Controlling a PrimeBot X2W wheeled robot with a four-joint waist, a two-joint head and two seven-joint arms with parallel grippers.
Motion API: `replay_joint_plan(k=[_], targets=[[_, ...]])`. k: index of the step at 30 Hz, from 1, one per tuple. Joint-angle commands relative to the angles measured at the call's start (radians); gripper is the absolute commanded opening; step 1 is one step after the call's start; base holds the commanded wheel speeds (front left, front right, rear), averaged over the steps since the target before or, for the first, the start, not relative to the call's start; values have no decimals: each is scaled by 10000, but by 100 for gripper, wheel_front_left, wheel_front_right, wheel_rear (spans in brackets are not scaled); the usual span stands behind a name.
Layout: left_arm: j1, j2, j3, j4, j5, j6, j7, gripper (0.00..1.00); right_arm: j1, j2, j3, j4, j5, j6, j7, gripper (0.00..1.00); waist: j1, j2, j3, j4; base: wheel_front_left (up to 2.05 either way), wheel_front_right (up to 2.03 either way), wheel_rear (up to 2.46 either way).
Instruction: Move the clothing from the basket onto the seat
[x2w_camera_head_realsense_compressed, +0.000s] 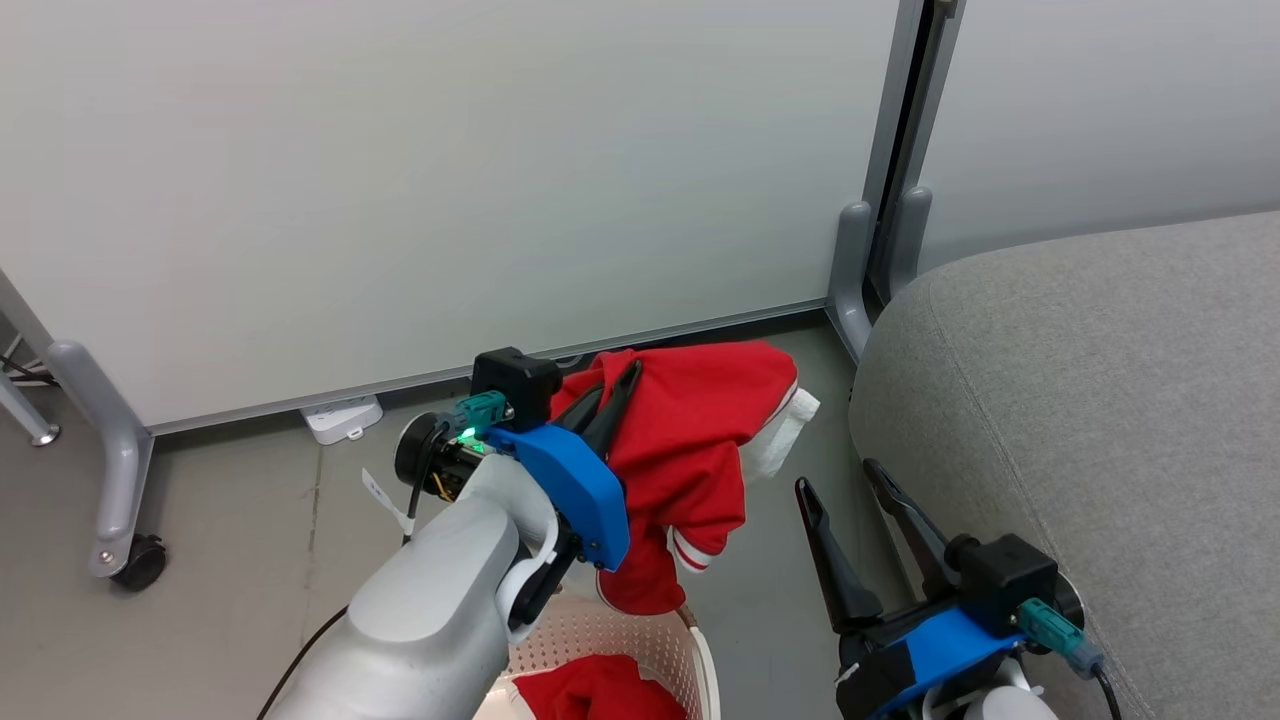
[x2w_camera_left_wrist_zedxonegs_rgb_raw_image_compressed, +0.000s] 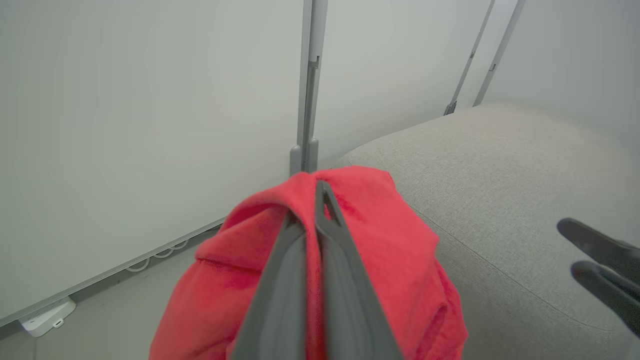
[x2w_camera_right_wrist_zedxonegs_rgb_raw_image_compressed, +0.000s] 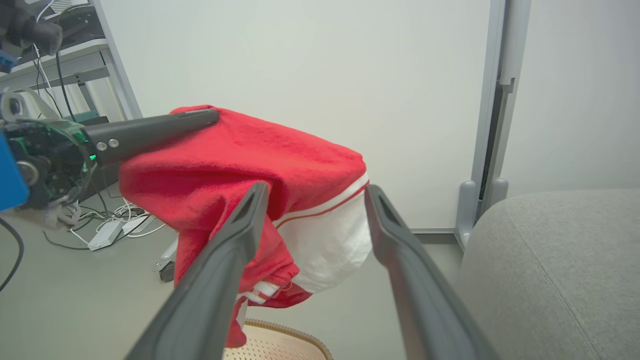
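Clothing is mid-transfer: one red garment (x2w_camera_head_realsense_compressed: 690, 440) hangs above the basket (x2w_camera_head_realsense_compressed: 655, 630), pinched between the fully closed jaws of the left gripper (x2w_camera_head_realsense_compressed: 618, 385). A second red piece (x2w_camera_head_realsense_compressed: 600, 690) lies in the basket. The right gripper (x2w_camera_head_realsense_compressed: 838, 478) stands wide open and empty beside the seat (x2w_camera_head_realsense_compressed: 1100, 400). The next move probably calls for closing the right gripper on the garment, then letting go with the left.
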Motion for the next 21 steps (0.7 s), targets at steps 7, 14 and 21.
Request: replay_joint_plan(k=[7,14,21], targets=[[-240,31,-403,26,-334,83,-169,0,-232,-16,534,395,98,-7,526,100,0,0,-3,56,0,0,0],[-361,31,-820,-138,-661,146,-223,0,-1078,-16,1215,1374,378,-7,900,100,0,0,23,182,0,0,0],[-496,32,-1256,-291,-951,227,-292,0,-2161,-16,1782,2791,947,-7,1125,100,0,0,78,329,0,0,0]])
